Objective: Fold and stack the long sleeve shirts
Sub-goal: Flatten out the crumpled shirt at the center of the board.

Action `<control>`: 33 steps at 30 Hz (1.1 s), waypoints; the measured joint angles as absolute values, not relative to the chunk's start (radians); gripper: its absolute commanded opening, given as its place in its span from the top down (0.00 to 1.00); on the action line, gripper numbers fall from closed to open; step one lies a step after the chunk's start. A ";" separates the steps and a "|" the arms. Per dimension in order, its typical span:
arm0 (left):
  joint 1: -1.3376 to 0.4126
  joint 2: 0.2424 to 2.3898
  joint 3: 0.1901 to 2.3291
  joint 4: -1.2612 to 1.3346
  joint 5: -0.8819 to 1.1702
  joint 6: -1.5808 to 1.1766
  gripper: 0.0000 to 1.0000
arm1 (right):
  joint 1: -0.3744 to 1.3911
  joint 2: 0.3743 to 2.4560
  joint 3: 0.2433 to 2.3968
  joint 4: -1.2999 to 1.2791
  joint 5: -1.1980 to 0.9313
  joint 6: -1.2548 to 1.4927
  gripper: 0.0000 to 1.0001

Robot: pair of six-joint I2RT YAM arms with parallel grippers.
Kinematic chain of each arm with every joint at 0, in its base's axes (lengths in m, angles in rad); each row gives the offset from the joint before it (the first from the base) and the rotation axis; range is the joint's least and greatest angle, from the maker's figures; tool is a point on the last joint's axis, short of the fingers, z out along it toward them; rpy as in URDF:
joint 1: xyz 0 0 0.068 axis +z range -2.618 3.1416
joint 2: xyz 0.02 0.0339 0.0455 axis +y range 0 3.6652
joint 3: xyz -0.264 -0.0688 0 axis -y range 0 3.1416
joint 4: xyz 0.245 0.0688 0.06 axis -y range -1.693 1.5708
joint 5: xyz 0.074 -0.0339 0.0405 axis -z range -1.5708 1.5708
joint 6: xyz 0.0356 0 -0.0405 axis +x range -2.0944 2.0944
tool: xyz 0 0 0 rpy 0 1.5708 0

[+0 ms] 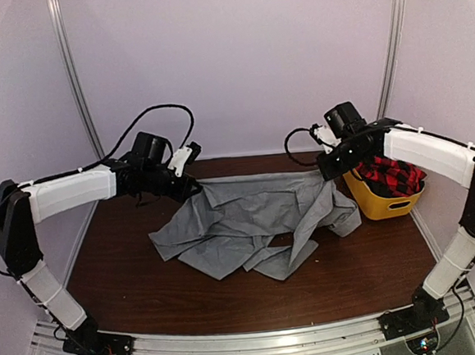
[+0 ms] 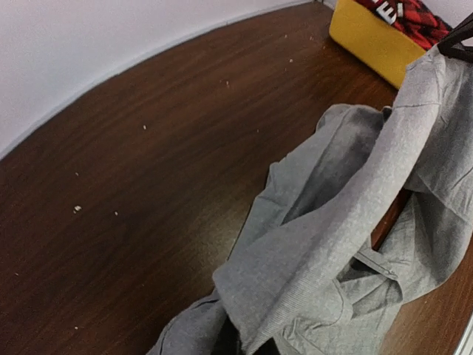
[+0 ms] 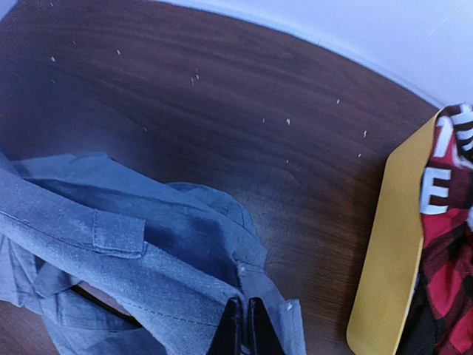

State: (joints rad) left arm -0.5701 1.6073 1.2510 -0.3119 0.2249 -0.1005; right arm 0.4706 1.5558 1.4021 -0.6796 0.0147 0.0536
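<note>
Tautly, the grey shirt (image 1: 241, 218) hangs pinched between left gripper (image 1: 191, 188) and right gripper (image 1: 331, 182).

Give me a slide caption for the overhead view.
Left hand and right hand pinch the grey shirt; plaid shirt sits in yellow tub.

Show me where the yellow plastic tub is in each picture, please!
Top external: the yellow plastic tub sits at the right side, about halfway up.
Left wrist: it is in the top right corner.
Right wrist: it is on the right edge, in the lower half.
Shared landmark: the red-and-black plaid cloth shirt lies inside the tub in all three views, with the light-grey cloth shirt spread beside it.
</note>
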 measured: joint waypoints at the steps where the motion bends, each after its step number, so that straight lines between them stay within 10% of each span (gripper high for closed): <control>1: -0.561 1.648 1.251 -0.311 0.234 -0.109 1.00 | 0.468 1.597 1.388 -0.669 0.015 0.056 1.00; 4: -0.543 1.760 1.254 -0.307 0.262 -0.133 1.00 | 0.465 1.695 1.369 -0.654 0.016 0.060 0.95; 12: -0.518 1.837 1.255 -0.279 0.295 -0.169 1.00 | 0.458 1.736 1.350 -0.635 0.042 0.082 0.33; 33: -0.512 1.774 1.251 -0.225 0.297 -0.205 1.00 | 0.572 1.427 1.103 -0.590 -0.108 0.135 0.33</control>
